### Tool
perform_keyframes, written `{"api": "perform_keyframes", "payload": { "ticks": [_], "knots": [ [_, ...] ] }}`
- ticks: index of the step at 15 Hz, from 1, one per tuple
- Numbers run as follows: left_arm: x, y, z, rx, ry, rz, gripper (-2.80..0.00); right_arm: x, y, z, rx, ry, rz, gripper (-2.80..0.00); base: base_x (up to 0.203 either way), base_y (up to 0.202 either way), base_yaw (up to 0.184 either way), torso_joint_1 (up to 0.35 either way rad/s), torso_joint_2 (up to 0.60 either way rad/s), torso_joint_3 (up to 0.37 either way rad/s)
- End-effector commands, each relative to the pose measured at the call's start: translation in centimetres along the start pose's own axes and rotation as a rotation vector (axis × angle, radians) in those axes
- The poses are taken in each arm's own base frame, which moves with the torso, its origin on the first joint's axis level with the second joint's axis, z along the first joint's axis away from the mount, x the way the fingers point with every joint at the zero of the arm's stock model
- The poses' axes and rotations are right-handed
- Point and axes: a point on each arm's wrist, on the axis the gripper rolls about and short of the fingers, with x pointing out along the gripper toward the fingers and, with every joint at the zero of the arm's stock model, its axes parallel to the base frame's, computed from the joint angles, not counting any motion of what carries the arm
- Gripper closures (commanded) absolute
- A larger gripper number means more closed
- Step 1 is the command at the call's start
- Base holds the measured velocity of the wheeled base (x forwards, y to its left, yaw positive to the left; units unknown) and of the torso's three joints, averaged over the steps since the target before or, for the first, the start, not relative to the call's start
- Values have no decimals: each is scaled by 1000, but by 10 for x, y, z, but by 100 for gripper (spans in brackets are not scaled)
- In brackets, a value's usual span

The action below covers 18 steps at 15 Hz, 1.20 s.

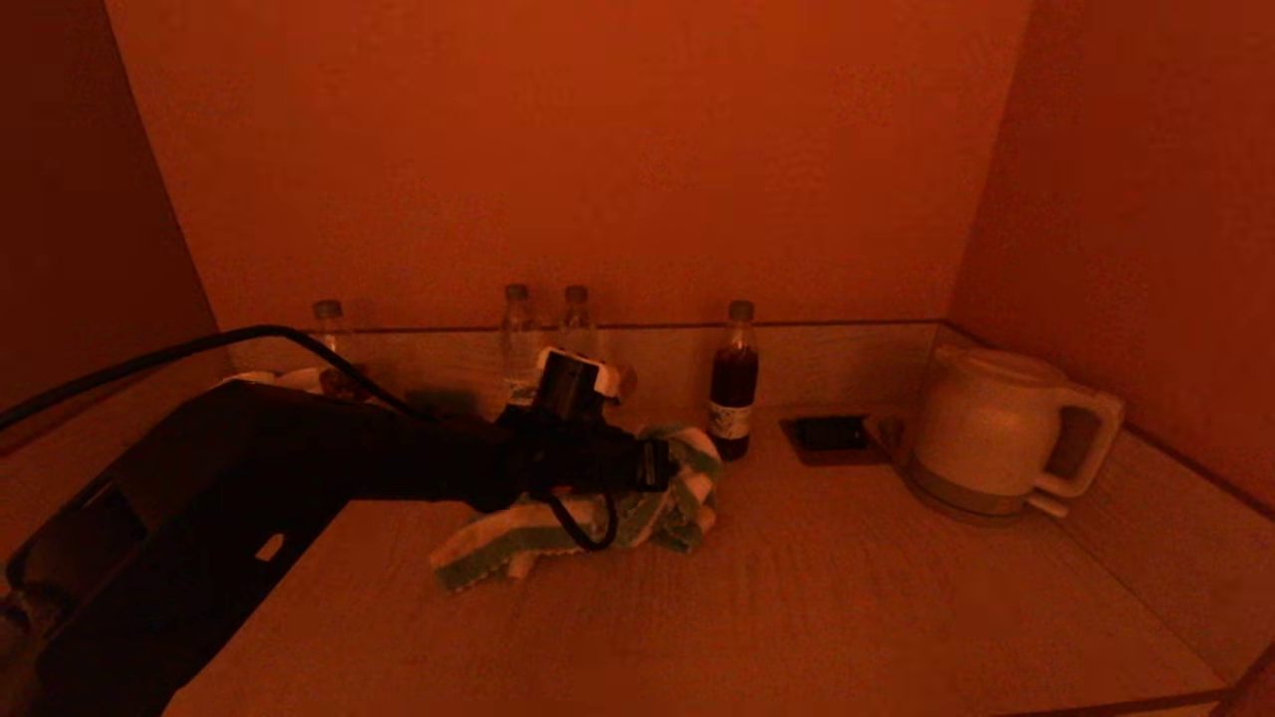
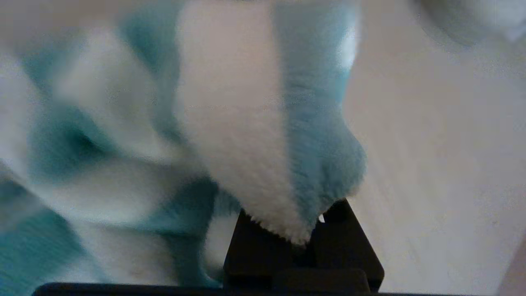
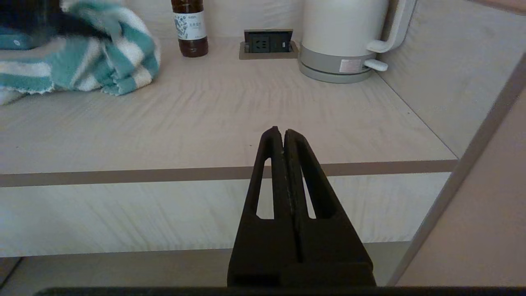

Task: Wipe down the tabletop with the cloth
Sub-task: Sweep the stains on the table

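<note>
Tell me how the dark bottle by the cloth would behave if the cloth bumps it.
The dark bottle stands upright, tall and narrow, so a sideways shove from the cloth would probably tip it. Once down, its round body would likely roll across the smooth tabletop. It looks mostly full, so probably fairly heavy for its size.

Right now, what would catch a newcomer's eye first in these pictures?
The fluffy green-and-white striped terry cloth, bunched mid-table on the pale wood-grain tabletop, with the left gripper shut on it. Then the white electric kettle at the back right corner, and the dark brown bottle beside the cloth.
</note>
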Motion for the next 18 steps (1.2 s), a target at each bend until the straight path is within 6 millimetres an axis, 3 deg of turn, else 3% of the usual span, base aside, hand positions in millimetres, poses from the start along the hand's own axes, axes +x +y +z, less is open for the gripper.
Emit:
{"api": "perform_keyframes", "payload": {
  "ticks": [1,11,18],
  "knots": [
    [5,4,-5,-8,16,18,0,0,0,0,-1,0,0,0,0,0,0,0,0,0],
    [14,15,-20,-28,77,146,0,0,0,0,-1,0,0,0,0,0,0,0,0,0],
    [35,30,-30,-26,85,355,0,0,0,0,-1,0,-2,0,0,0,0,0,0,0]
  ]
}}
